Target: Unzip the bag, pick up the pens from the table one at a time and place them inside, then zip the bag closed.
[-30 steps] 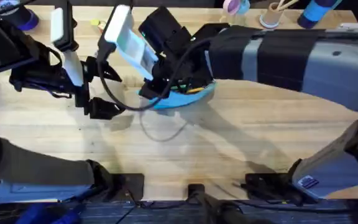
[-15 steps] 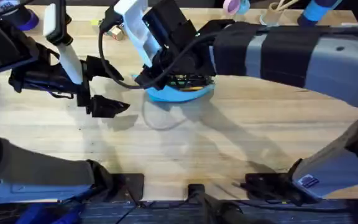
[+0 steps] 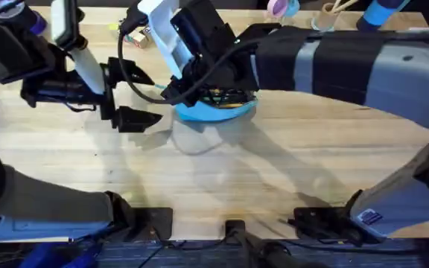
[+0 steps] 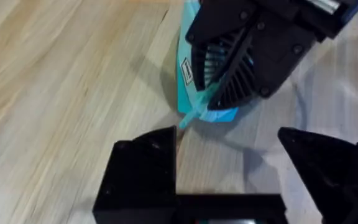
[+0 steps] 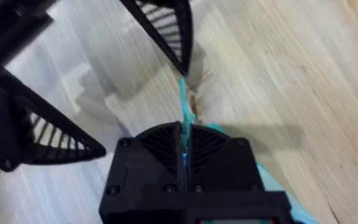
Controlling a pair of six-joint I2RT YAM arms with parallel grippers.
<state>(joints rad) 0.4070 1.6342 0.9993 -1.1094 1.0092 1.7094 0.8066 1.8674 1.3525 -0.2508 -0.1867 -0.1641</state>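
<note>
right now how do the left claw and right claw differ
The left claw is open with nothing between its fingers; the right claw is shut on the teal pull at the end of the bag. The left claw hovers over bare table just beside the bag; the right claw sits right at the bag. Both have black fingers and face each other closely.

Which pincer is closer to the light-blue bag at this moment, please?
Right. The right pincer is shut on the bag's teal pull, touching it. The left pincer stands open beside the bag's end, apart from it.
</note>
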